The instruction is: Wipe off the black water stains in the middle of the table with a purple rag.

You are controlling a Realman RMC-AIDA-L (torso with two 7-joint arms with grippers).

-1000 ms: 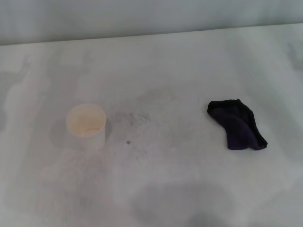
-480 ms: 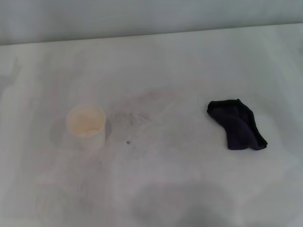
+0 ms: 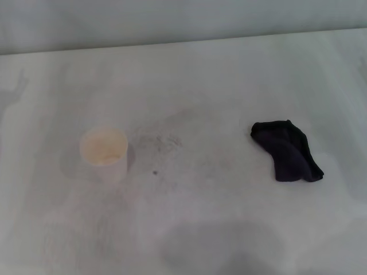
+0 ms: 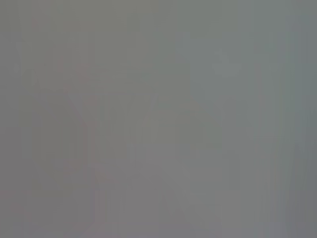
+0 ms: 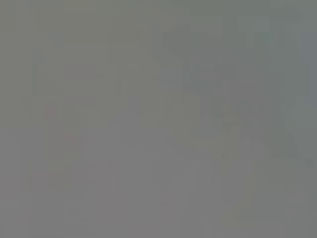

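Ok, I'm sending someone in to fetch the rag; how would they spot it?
On the white table, look toward the robot's right side. The purple rag lies crumpled there, apart from the pale cup on the left. It is the only dark, soft thing in sight.

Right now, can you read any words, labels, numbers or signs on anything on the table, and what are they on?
None can be read.
The small cream plastic cup: no print visible.
The crumpled dark purple rag: no tag or lettering visible.
The white tabletop: only faint grey smudges, no writing.
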